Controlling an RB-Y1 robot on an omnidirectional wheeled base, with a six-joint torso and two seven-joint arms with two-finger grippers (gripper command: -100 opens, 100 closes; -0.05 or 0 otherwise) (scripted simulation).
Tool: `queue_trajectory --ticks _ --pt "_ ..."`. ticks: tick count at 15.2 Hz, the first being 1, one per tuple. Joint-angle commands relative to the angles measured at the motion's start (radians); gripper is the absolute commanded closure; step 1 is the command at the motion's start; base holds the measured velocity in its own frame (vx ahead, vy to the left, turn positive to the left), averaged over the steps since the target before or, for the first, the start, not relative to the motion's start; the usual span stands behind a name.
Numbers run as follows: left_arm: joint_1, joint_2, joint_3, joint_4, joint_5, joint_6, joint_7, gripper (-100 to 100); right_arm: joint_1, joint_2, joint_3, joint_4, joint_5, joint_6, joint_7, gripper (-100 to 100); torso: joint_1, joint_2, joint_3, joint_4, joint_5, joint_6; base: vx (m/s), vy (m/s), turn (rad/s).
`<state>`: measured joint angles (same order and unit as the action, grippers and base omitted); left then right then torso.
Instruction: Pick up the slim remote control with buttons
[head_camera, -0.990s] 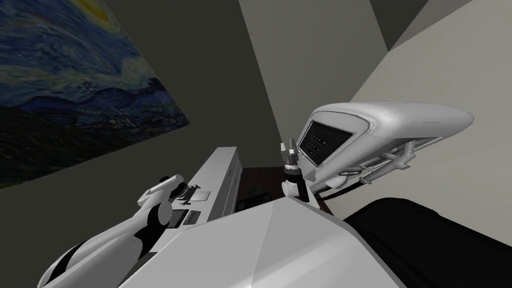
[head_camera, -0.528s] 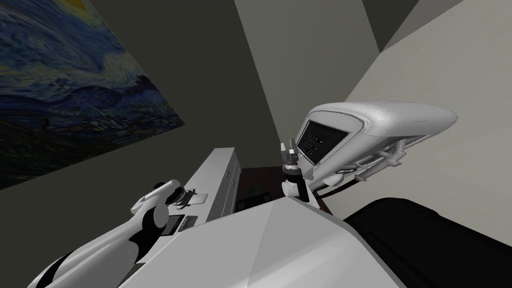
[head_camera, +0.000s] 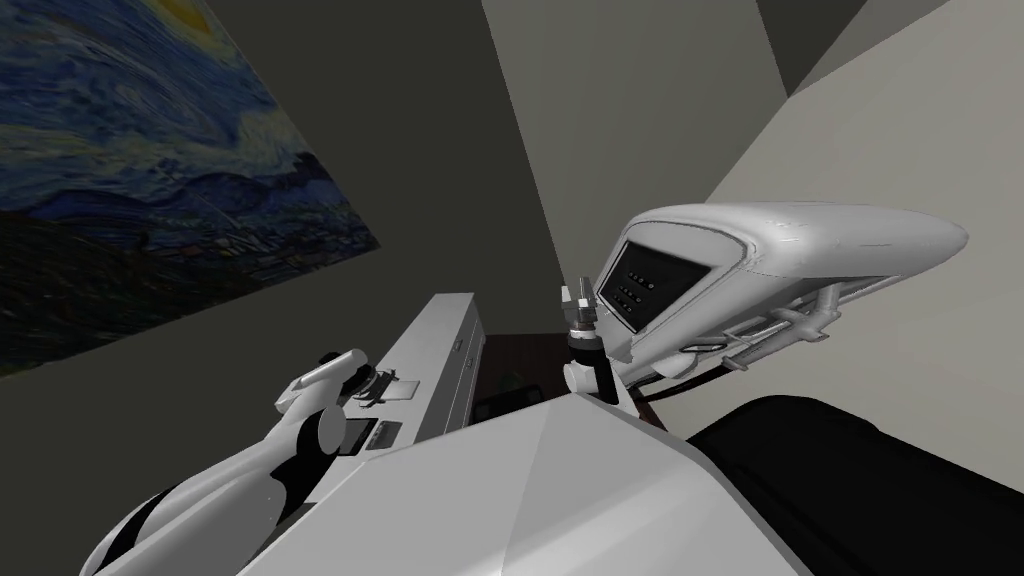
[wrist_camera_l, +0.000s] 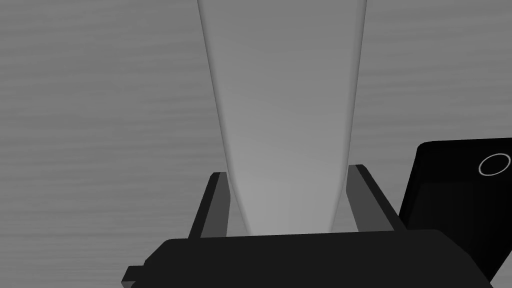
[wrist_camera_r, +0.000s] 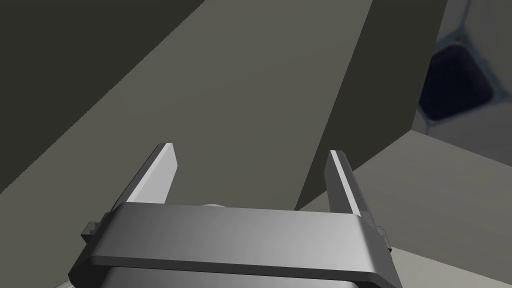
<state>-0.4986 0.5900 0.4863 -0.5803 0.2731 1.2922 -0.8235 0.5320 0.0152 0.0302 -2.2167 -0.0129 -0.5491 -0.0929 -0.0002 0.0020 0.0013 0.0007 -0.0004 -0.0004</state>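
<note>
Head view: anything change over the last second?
Only my head camera swayed and came back; no thing visibly moved. The left gripper stays over the white cabinet, fingers shut on the slim light grey remote. The right gripper stays raised, open.

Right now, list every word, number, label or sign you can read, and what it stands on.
No readable words or numbers.
Black device beside the left hand: a white ring, no letters.
Dark panel on the white machine: light marks, too small to read.
Light grey slab in that hand: blank.
</note>
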Motion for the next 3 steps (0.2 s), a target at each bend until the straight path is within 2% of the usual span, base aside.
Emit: queue_trajectory --ticks 1,3 --pt "-0.025 0.010 -0.009 0.044 0.001 -0.016 -0.004 100 0.000 0.000 0.000 0.000 0.000 0.000 0.000 0 0.000 0.000 0.000 0.000 0.000 0.000 -0.015 0.007 0.002" --pt "-0.018 0.007 -0.007 0.030 0.001 -0.007 0.000 100 0.000 0.000 0.000 0.000 0.000 0.000 0.000 0 0.000 -0.001 -0.001 0.000 0.000 0.000 -0.004 0.002 -0.004"
